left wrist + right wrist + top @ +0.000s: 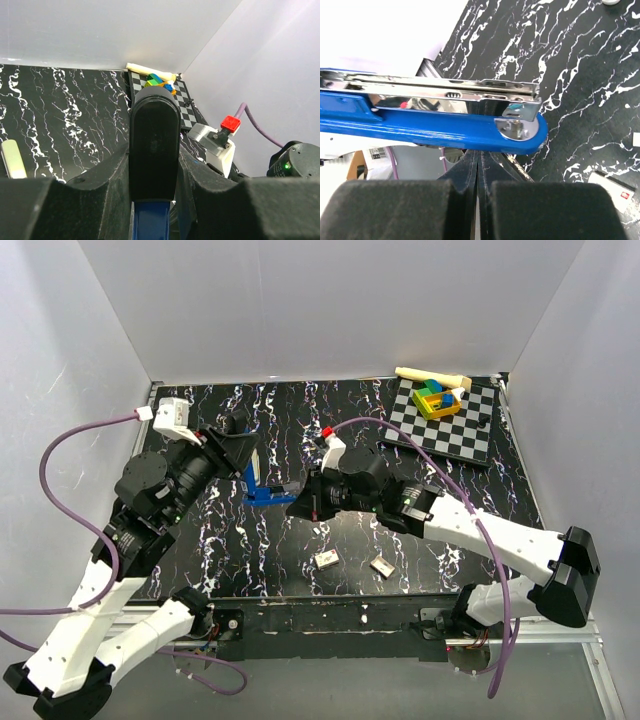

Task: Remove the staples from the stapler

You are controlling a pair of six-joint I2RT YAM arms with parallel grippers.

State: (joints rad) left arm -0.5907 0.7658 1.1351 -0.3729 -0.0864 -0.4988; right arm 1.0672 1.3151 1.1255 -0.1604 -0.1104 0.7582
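The stapler has a blue body and is held in the air above the black marbled table, opened out. My left gripper is shut on its dark upper arm. In the left wrist view that black rounded arm fills the gap between my fingers, with blue below it. My right gripper is at the stapler's near end. In the right wrist view the blue base and open chrome magazine lie across the frame. My right gripper sits just under the base with the fingers pressed together and nothing visible between them.
Two small pale packets lie near the front edge; one shows in the right wrist view. A chequered board at the back right carries a colourful block toy and a wooden stick. White walls enclose the table.
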